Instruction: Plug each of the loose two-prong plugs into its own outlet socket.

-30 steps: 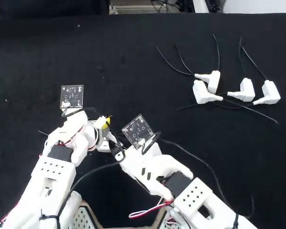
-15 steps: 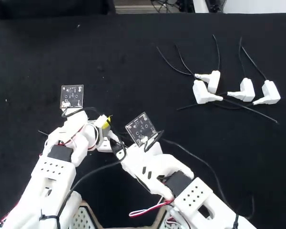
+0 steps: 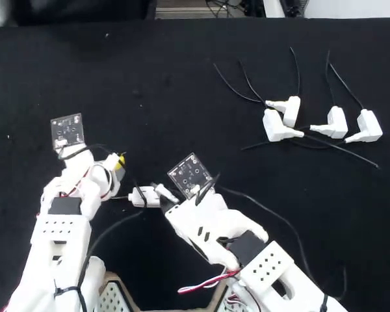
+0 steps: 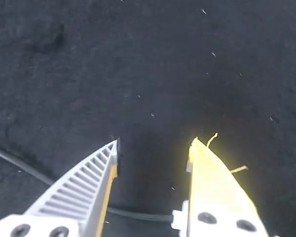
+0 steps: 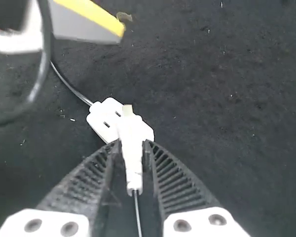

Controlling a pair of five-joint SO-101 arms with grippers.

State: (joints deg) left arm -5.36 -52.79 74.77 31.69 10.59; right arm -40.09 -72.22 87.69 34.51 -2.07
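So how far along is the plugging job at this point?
Done: nothing clearly; no plug looks seated yet. In hand: the right tool is shut on one plug, its tip against the socket; whether it is in, I cannot tell. The left tool is open, holding nothing. Left: four loose plugs lie far from the socket, untouched.
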